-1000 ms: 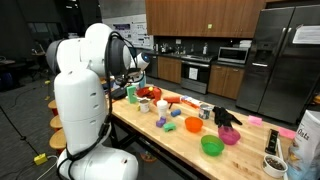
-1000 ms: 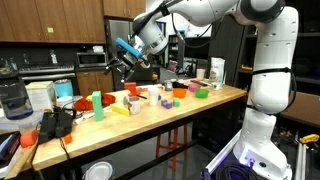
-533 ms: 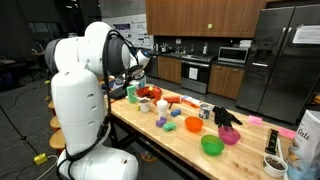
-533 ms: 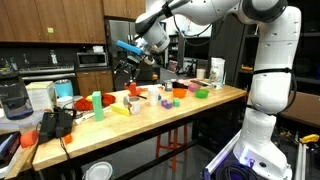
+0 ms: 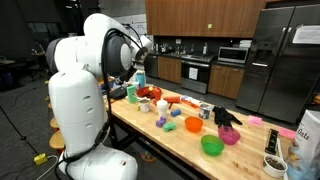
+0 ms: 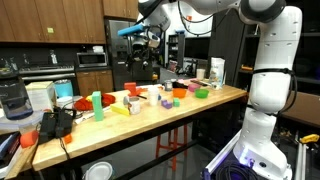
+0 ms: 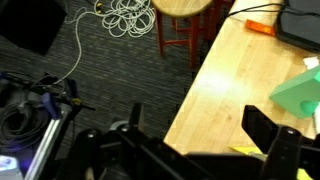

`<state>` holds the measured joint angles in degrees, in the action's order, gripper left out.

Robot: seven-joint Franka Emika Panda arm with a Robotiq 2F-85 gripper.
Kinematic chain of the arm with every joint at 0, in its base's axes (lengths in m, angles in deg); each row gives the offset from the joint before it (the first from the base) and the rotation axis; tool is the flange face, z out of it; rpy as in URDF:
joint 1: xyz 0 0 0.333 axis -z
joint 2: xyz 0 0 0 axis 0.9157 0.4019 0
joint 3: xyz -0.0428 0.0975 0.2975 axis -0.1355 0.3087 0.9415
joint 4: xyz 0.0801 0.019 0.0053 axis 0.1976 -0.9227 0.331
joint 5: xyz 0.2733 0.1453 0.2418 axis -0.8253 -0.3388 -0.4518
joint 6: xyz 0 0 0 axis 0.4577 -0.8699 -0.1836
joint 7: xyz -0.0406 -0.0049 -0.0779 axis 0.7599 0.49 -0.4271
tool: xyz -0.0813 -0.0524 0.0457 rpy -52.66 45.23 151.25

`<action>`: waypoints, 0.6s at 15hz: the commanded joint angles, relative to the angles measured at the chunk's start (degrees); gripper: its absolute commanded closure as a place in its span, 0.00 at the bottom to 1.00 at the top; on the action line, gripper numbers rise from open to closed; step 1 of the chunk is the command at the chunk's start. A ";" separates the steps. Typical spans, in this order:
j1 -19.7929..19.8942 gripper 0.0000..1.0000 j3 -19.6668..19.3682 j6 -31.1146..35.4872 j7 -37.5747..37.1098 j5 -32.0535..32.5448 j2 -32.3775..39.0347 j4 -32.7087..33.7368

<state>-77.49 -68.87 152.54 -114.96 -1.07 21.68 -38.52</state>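
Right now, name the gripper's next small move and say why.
Probably lower it, shifted inward over the table: the gripper hangs open and empty well above the green object, with the wrist view centred on the table's edge.

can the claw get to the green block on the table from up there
Probably yes. The claw hangs open and empty well above the table, and the green block stands upright with nothing over it. A yellow piece beside it could crowd the grasp.
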 commanded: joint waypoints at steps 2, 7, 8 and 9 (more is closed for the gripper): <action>0.89 0.00 -0.70 -20.04 -10.38 4.30 6.19 15.11; 0.81 0.00 -1.69 -28.54 -13.74 4.60 7.74 20.28; 0.90 0.00 -2.02 -30.60 -14.15 4.87 8.98 22.93; 1.05 0.00 -2.20 -31.93 -14.25 4.95 9.87 24.76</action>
<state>-76.09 -70.68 120.82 -129.13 3.96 31.44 -14.05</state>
